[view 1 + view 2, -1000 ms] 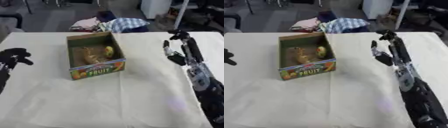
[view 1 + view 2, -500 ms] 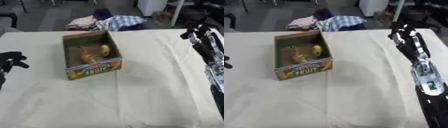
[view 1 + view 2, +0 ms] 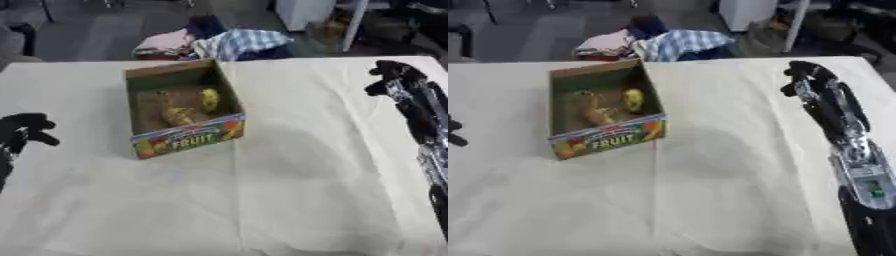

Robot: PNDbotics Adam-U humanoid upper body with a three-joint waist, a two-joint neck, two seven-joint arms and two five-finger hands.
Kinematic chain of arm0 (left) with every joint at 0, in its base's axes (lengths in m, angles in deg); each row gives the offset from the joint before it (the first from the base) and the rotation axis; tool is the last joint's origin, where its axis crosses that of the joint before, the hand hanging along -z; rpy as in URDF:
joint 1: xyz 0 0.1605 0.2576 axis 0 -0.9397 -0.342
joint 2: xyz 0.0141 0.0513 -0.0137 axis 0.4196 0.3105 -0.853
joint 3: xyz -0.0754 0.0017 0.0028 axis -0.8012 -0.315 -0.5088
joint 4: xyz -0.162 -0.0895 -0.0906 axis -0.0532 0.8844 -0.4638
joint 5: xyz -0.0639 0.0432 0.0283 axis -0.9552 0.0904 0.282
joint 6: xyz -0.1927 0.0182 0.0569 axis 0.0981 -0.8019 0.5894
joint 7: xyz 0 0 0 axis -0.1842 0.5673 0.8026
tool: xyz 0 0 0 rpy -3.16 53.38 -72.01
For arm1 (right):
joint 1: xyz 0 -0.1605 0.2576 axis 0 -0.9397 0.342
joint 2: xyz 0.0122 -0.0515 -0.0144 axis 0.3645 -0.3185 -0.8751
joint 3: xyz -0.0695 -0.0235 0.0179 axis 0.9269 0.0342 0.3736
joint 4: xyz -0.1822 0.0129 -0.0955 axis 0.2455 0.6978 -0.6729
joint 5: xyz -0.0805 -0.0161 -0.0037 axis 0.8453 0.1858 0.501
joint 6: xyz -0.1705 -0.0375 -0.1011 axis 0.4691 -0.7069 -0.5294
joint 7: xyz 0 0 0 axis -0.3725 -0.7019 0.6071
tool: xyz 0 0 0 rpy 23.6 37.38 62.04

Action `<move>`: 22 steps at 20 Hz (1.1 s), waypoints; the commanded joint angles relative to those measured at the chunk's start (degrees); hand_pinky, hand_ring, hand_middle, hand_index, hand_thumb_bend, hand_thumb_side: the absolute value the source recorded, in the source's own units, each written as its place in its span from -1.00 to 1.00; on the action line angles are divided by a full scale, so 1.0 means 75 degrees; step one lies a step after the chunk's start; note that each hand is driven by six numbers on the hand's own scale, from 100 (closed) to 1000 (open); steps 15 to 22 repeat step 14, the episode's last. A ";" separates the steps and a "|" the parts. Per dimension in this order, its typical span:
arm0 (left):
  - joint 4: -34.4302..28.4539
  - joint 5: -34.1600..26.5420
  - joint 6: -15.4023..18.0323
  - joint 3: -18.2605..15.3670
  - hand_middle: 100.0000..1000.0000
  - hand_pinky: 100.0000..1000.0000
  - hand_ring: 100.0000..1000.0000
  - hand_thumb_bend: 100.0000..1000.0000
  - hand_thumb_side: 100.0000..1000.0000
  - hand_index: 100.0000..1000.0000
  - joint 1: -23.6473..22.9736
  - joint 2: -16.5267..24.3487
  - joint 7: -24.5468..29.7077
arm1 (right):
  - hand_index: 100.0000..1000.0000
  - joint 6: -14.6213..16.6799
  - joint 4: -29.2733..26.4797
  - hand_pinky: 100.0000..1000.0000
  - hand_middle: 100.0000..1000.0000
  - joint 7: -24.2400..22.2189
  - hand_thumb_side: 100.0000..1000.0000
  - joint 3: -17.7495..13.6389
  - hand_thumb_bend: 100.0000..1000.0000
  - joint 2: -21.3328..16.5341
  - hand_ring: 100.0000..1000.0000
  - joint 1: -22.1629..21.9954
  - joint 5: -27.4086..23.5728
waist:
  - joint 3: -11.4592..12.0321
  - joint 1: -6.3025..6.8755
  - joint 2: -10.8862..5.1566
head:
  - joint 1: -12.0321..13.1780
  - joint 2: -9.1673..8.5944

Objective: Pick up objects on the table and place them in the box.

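Cardboard fruit box [image 3: 179, 122] sits on the cream-clothed table [image 3: 289, 190], left of centre, open top, skewed so the printed "FRUIT" front panel faces the near-right. Inside it: a yellow rounded item [image 3: 209, 98] against the right wall and a tan/brown item [image 3: 175, 114] next to it towards the middle of the box floor. Can't make out what either one is beyond colour and shape.

No loose items visible on the cloth around the box.

Right hand [image 3: 802, 80] is up over the far-right part of the table, well apart from the box, arm running in from the lower right edge. Fingers look open, nothing in them.

Left hand [image 3: 24, 130] shows at the left edge, level with the box's front corner, over the cloth and clear of the box. Fingers open, holding nothing. In the right eye view only a sliver of it shows at the left border.

Beyond the far table edge: pile of clothes [image 3: 214, 42] on the floor, including a blue-and-white plaid piece and something pink. White cabinet-like unit [image 3: 302, 10] behind it at the top.
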 commanded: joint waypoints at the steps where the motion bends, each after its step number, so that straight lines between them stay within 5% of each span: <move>1: -0.0062 -0.0013 0.0019 -0.0079 0.24 1.00 0.13 -0.66 0.70 0.52 0.0031 0.0044 -0.0087 | 0.60 0.0002 -0.0160 0.23 0.34 -0.0078 0.28 -0.0049 -1.00 -0.0085 0.13 0.0043 -0.0134 | -0.0007 0.0010 -0.0047 | 0.0031 0.0038; 22: -0.0028 0.0008 -0.0010 -0.0079 0.23 1.00 0.11 -0.66 0.70 0.51 -0.0015 -0.0034 -0.0172 | 0.59 -0.0062 -0.0196 0.23 0.31 -0.0222 0.27 -0.0028 -1.00 0.0034 0.12 -0.0034 -0.0226 | -0.0010 0.0012 -0.0021 | 0.0020 0.0038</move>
